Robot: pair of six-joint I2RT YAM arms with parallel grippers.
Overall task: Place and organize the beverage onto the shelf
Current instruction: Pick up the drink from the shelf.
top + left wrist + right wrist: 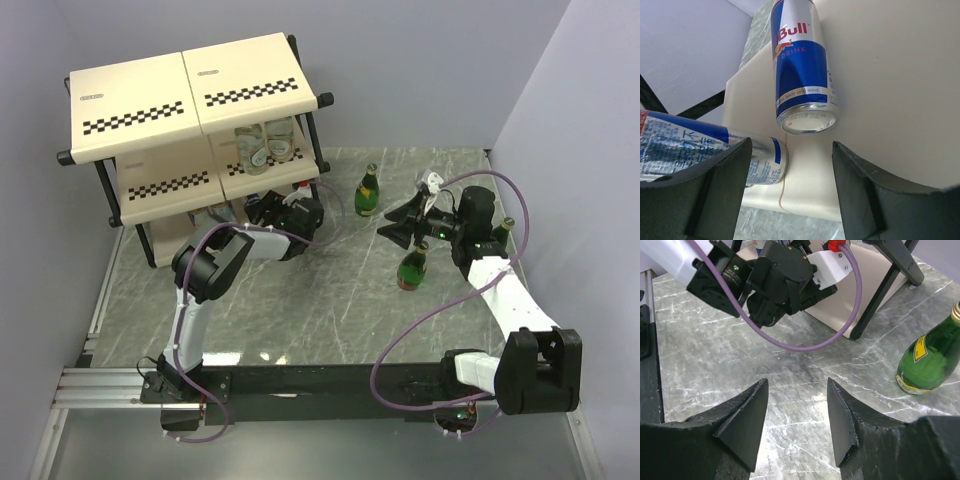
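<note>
Left tool (791,150): jaws apart, empty, at the shelf's (140,95) bottom tier. It faces one can (801,65), with a second can (685,145) beside a finger. The two sit at cross angles and I can't tell which stands. Suggest squaring them: grip mid-body, stay clear of the frame.

Right tool (797,382): apart, empty, over the bench (715,365). A green bottle (930,357) stands left and far of it; take it below the neck.

Readable: "Bull", "DRINK", "body and mind." Bottle label unreadable.
</note>
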